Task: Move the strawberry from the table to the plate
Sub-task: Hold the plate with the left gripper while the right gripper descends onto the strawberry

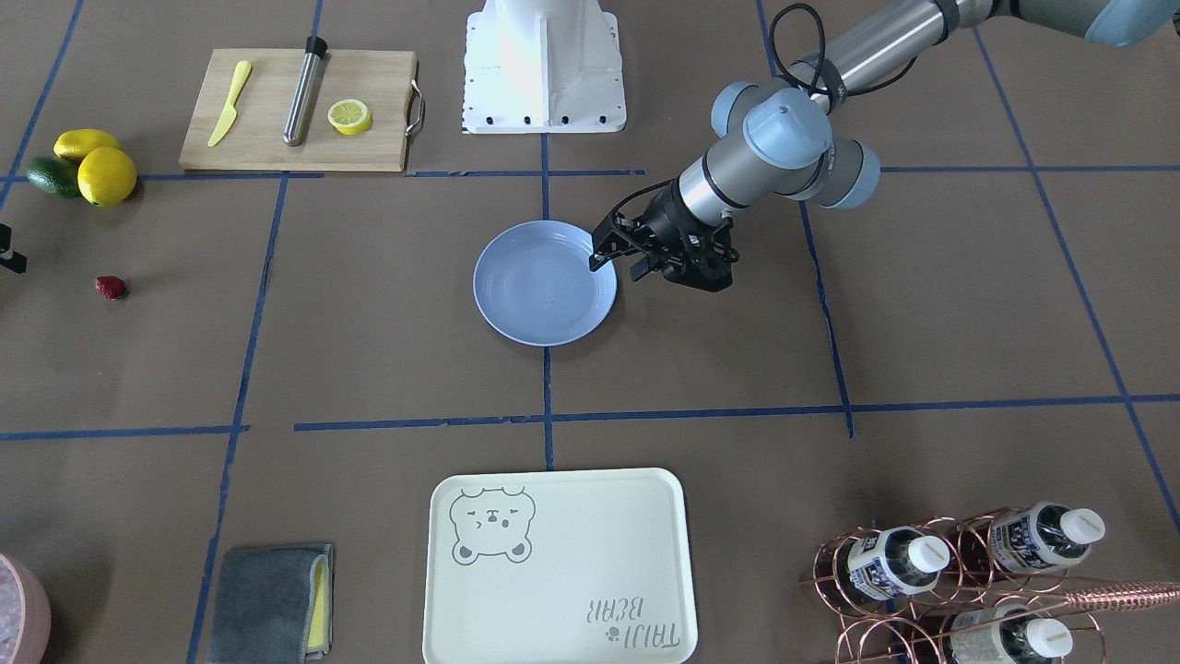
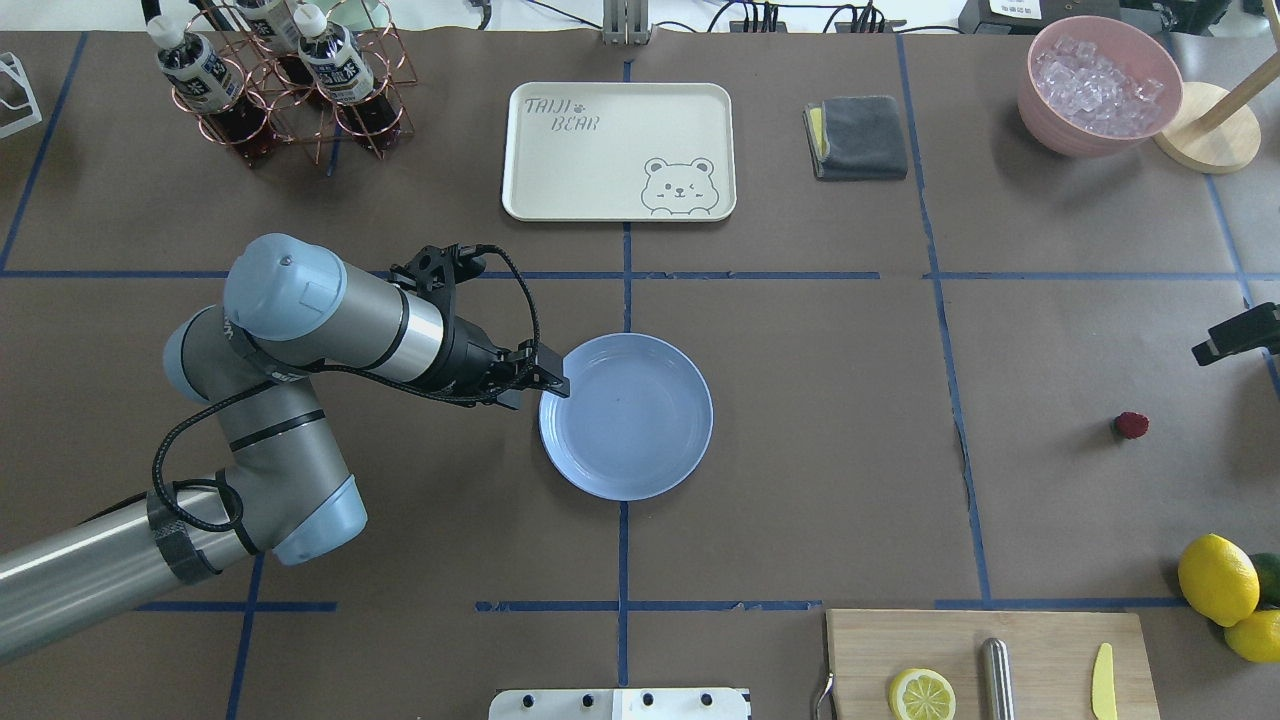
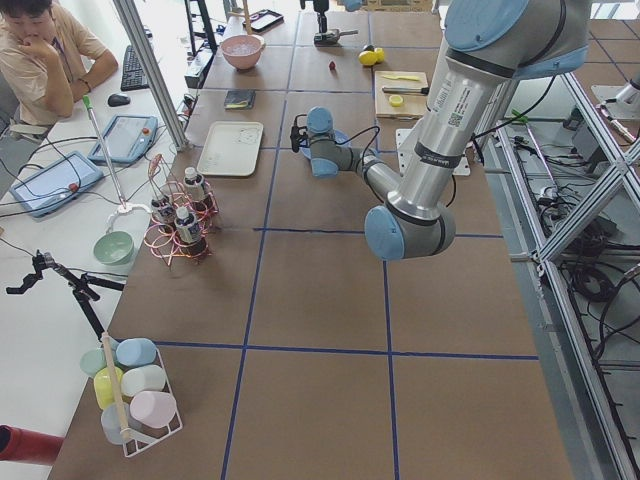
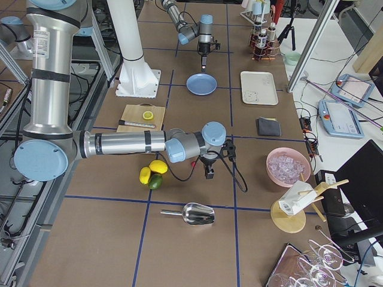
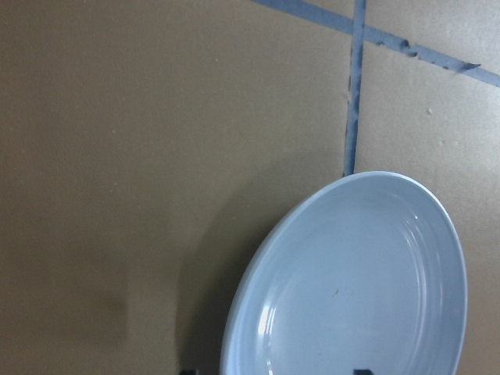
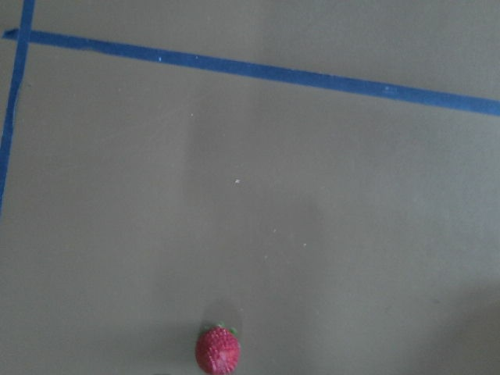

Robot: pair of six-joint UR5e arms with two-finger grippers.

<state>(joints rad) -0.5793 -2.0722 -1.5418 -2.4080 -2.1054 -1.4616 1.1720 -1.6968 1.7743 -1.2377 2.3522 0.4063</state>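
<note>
Strawberry: the strawberry point(image 1: 110, 287) lies on the bare brown paper of the desk point(image 1: 369, 350), at the left edge of the front-facing view at mid-height. In the overhead view it is at the far right point(image 2: 1131, 425). Nothing touches it, and it is well apart from the plate.
Wrist view of it: in the right wrist picture the berry point(image 6: 217, 350) sits at the bottom edge, a little left of centre. A blue tape line point(image 6: 273, 73) crosses the upper part of that frame.
Right pincer: only a black part of the right pincer point(image 2: 1238, 335) juts in at the overhead view's right edge, up-frame of the berry and apart from it. It is released.
Plate: the plate point(image 1: 544, 314) is empty and lies flat at the frame's centre.
Left pincer: the left pincer point(image 1: 619, 263) is at the plate's upper-right rim in the front-facing view. It is released with its jaws spread and grasps nothing. One finger point(image 1: 601, 256) reaches over the rim.
Fruit: the lemons point(image 1: 106, 175) and an avocado point(image 1: 51, 177) are clustered at upper left, above the berry.
Cutting board: the cutting board point(image 1: 267, 92) is at upper left.
Tray: the tray point(image 1: 562, 572) is at bottom centre.
</note>
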